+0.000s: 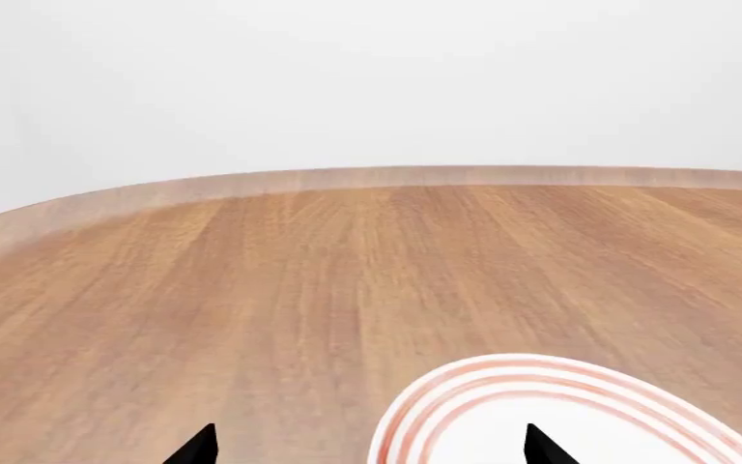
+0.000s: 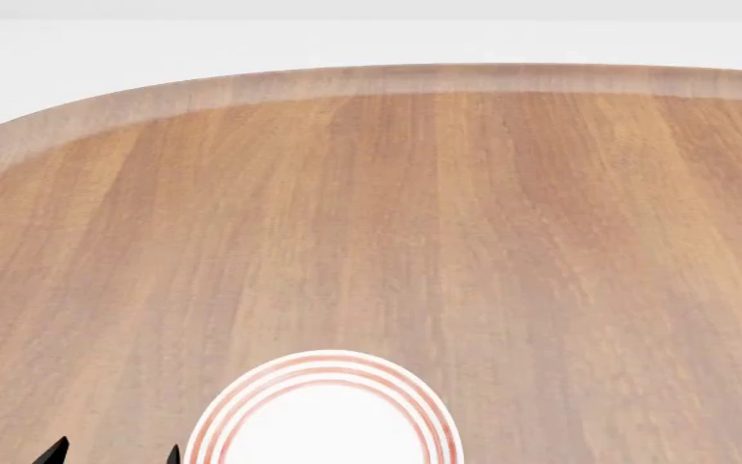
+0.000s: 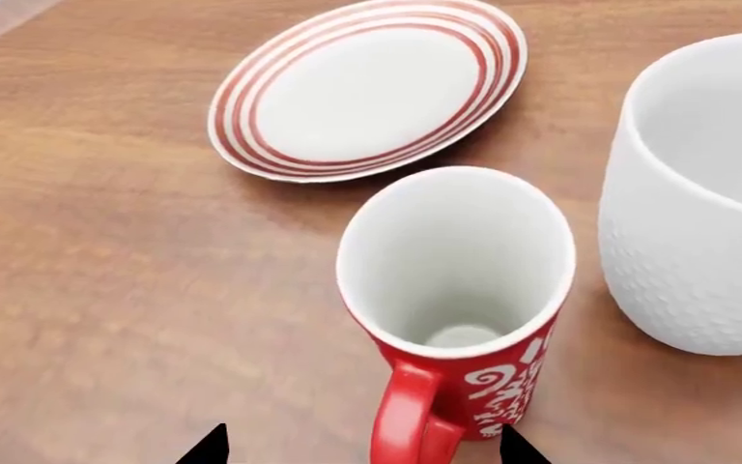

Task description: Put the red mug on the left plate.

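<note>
The red mug (image 3: 513,382), with a white swirly pattern and white inside, stands upright on the wooden table in the right wrist view. Its red handle (image 3: 408,416) points toward my right gripper (image 3: 360,447), which is open, with the handle between its two fingertips. A white plate with red rings (image 3: 364,87) lies just beyond the mug. In the head view a red-ringed plate (image 2: 326,420) lies at the near edge; my left gripper (image 2: 113,454) is open and empty just left of it. The left wrist view shows that plate (image 1: 564,406) beside the left gripper (image 1: 371,449). The mug and right gripper are out of the head view.
A larger white mug (image 3: 706,193) stands close beside the red mug, with a narrow gap between them. The wooden table (image 2: 385,222) stretches away to a rounded far edge (image 2: 345,79). I cannot tell whether the plate in the right wrist view is the one in the head view.
</note>
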You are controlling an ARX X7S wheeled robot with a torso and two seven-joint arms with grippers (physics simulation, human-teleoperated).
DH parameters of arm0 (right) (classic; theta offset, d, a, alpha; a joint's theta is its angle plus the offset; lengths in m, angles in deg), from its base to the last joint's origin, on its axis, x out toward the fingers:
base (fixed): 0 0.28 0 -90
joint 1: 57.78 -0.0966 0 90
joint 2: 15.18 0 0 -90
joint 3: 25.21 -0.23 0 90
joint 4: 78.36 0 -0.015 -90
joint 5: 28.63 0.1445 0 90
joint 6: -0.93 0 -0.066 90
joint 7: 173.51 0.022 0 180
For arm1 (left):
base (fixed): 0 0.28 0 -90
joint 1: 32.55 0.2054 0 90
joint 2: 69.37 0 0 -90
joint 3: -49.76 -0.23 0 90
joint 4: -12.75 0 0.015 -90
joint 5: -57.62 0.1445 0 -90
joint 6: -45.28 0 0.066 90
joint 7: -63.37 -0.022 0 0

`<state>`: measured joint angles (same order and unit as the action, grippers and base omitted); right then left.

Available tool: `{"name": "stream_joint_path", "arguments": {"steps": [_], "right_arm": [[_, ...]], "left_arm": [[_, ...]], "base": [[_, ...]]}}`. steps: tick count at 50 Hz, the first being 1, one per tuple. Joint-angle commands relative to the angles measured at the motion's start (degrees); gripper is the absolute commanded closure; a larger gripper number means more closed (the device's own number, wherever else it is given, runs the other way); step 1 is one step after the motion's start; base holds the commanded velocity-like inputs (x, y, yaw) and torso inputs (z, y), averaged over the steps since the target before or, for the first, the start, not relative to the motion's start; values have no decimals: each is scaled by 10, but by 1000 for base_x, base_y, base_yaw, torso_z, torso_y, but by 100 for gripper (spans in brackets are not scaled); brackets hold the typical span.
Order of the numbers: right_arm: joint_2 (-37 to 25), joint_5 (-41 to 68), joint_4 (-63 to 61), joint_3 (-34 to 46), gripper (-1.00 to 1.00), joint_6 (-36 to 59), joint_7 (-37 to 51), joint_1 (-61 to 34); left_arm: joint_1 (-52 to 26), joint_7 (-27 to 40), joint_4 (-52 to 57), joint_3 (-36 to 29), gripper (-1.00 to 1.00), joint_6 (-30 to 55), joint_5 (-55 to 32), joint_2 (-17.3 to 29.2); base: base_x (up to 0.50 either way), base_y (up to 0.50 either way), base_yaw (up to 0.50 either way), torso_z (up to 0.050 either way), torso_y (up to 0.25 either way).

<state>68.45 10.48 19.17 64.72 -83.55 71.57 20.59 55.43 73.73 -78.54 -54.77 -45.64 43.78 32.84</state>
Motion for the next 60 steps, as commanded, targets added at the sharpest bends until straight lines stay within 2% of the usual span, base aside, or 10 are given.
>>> {"name": "stream_joint_path", "arguments": {"steps": [1,40,41,51,52,60], "right_arm": [[-3,5,16,1,-100,-3,0,-8],[-4,23,80,6,-100,-22,-16,-23],[-5,23,77,7,100,-21,-13,-22],[-11,20,41,15,100,-22,-6,-5],[-7,19,41,13,100,-44,-22,-2],[-21,-25,-48,45,100,-46,4,33]], "left_arm": [[-1,2,0,-3,-100,-1,-3,2],[-3,8,-1,-11,-100,-4,-11,9],[-2,8,-1,-11,-100,-4,-11,9],[-3,9,0,-13,-100,-5,-14,11],[-3,9,-1,-13,-100,-5,-14,12],[-2,11,3,-15,-100,-5,-15,14]], "base": [[0,0,0,0,0],[0,0,0,0,0],[0,0,0,0,0],[0,0,0,0,0],[0,0,0,0,0],[0,0,0,0,0]]}}
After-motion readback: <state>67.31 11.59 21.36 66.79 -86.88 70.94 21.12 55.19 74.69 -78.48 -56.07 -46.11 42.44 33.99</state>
